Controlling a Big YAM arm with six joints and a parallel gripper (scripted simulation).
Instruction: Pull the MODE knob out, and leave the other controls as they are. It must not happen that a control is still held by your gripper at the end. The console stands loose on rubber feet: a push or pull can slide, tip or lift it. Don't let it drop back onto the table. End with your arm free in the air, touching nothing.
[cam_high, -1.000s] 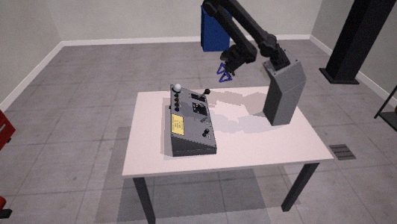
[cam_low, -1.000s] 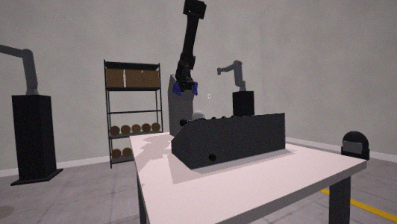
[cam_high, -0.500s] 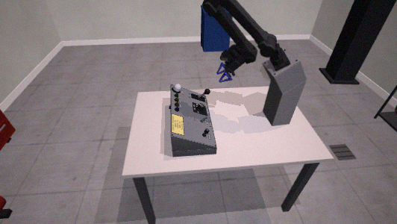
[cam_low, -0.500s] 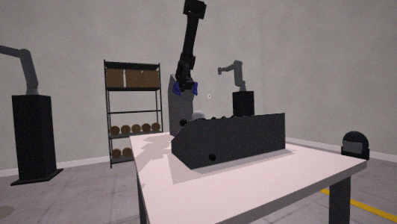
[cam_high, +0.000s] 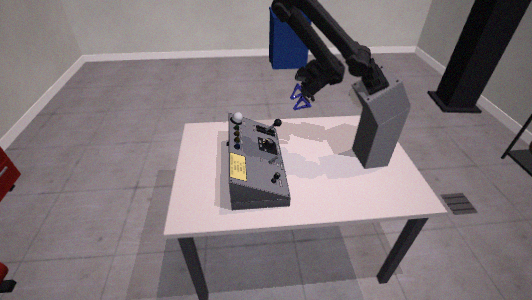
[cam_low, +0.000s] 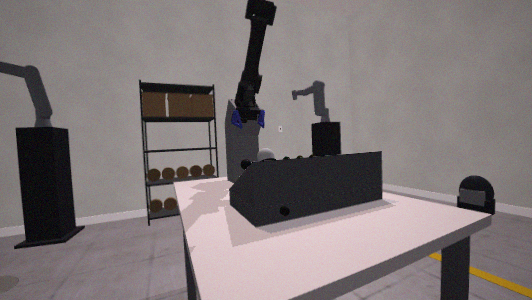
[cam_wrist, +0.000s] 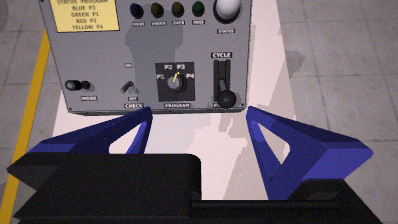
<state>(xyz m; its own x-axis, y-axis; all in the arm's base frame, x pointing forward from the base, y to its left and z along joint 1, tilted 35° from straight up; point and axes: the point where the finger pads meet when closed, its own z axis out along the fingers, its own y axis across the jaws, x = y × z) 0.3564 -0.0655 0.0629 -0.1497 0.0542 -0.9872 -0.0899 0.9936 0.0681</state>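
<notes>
The grey console (cam_high: 257, 192) (cam_low: 310, 185) (cam_wrist: 145, 50) stands on the white table (cam_high: 325, 200) (cam_low: 310, 250) (cam_wrist: 210, 145). Its black MODE knob (cam_wrist: 77, 85) (cam_high: 275, 177) sits at the panel's lower left in the wrist view. To its right are the CHECK toggle (cam_wrist: 128, 85), the PROGRAM dial (cam_wrist: 174, 82) and the CYCLE lever (cam_wrist: 226, 97). A white STATUS ball (cam_wrist: 227, 7) (cam_high: 238, 117) tops the panel. My gripper (cam_high: 300, 97) (cam_low: 247, 119) (cam_wrist: 199, 111) is open and empty. It hangs high above the table's far edge, back from the console and to the right of the MODE knob in the wrist view.
The arm's grey pedestal (cam_high: 380, 125) (cam_low: 240, 145) stands on the table right of the console. A blue bin (cam_high: 285, 42) and a black column (cam_high: 470, 55) stand on the floor behind. A shelf rack (cam_low: 177, 145) stands farther off.
</notes>
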